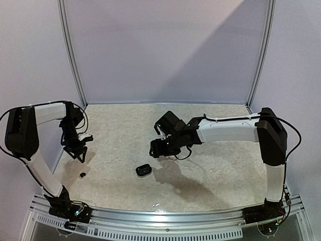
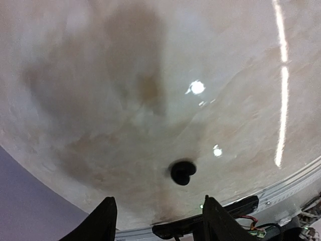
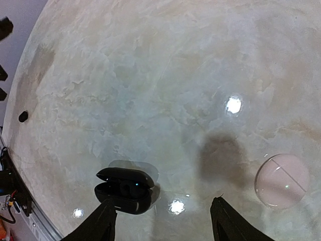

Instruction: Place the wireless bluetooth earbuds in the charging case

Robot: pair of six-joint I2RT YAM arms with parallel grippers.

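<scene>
One black earbud [image 1: 82, 174] lies alone on the pale table near its left side. In the left wrist view the earbud [image 2: 182, 172] lies just ahead of my left gripper [image 2: 160, 223], which hovers above it, open and holding nothing. The black charging case [image 1: 143, 170] sits mid-table with its lid up. In the right wrist view the case [image 3: 124, 190] lies by the left finger [image 3: 100, 226] of my right gripper [image 3: 163, 226], which is open and empty above the table. A dark shape shows inside the case; I cannot tell what it is. The same earbud [image 3: 23, 116] shows far left.
The metal rail [image 1: 165, 216] runs along the table's near edge, in front of the earbud. Grey backdrop walls close off the left, back and right sides. My left arm [image 1: 30, 135] stands against the left wall. My right gripper [image 1: 156, 149] hangs just beyond the case.
</scene>
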